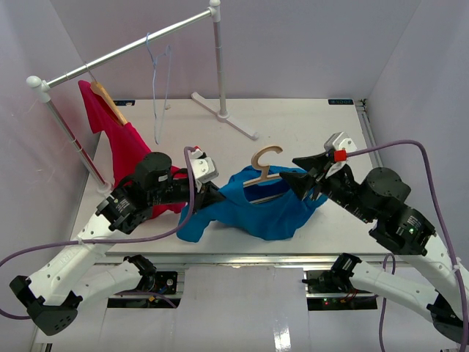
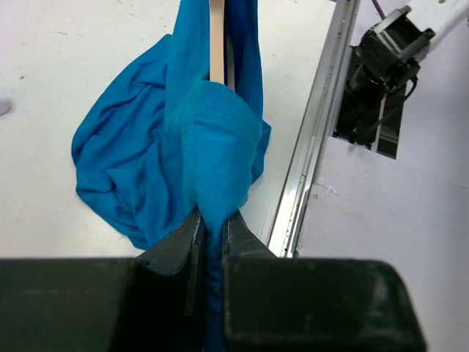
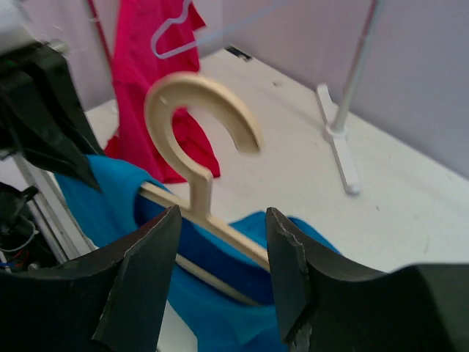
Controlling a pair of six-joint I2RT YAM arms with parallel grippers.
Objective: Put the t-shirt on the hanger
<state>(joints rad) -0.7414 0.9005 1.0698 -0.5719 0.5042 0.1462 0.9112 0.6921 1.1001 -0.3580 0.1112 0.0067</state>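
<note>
The bright blue t-shirt (image 1: 258, 209) lies bunched on the table's middle, partly draped over the tan wooden hanger (image 1: 265, 160), whose hook sticks out at the collar. My left gripper (image 1: 212, 193) is at the shirt's left side. In the left wrist view it (image 2: 212, 220) is shut on a fold of blue cloth (image 2: 220, 139), with the hanger's wood (image 2: 217, 37) showing beyond. My right gripper (image 1: 299, 183) is at the shirt's right side. In the right wrist view it (image 3: 223, 227) is open, its jaws wide apart on either side of the hanger's shoulder below the hook (image 3: 198, 117).
A white clothes rack (image 1: 132, 48) stands at the back left with a magenta-red shirt (image 1: 117, 139) on its own wooden hanger and a thin pale-blue wire hanger (image 1: 157, 81). The rack's foot (image 1: 223, 114) lies behind the shirt. The table's front edge (image 1: 278, 253) is close below.
</note>
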